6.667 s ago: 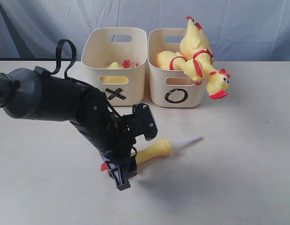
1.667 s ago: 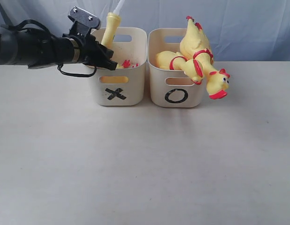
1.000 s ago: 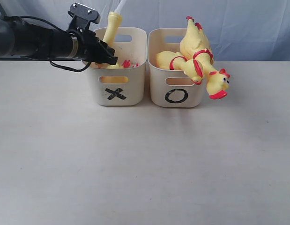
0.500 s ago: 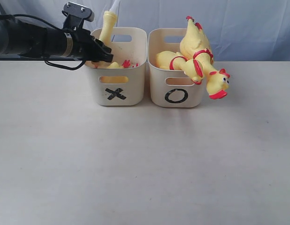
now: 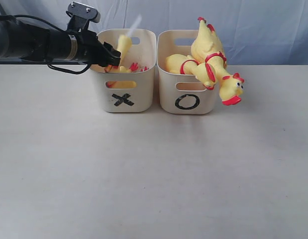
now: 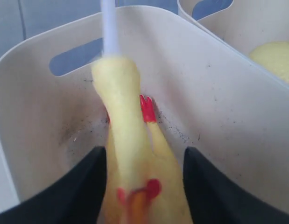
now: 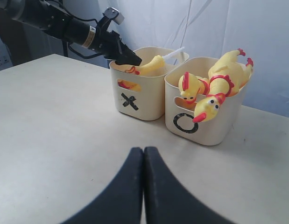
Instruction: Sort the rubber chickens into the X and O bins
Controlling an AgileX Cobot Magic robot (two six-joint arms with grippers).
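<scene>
**Neck piece at the X bin's rim, open tabletop in front**

The X bin [image 5: 139, 94] is a cream-white plastic tub with rounded corners, a smooth rolled rim and a handle slot above its black mark. Its inner wall shows dark scuffs in the left wrist view.

The left gripper [image 5: 113, 54] hangs over the X bin's left rim. Its black fingers are apart, one on each side of the head-neck piece [image 6: 130, 140]. Whether they press on it, I cannot tell. The piece is glossy yellow rubber with red trim. Its white tube slants up over the X bin's interior and is blurred in the exterior view. A yellow body piece [image 5: 135, 67] with red trim lies inside the X bin, against its front wall.

The O bin [image 5: 166, 94], a matching tub, stands just right of the X bin, almost touching it. Two whole chickens [image 5: 213, 67] overfill it, and one head droops outside its front rim.

The pale matte table [image 5: 154, 174] is bare in front of the X bin and to both sides. The right gripper [image 7: 144, 149] hovers well in front of the X bin, fingers pressed together on nothing.
</scene>
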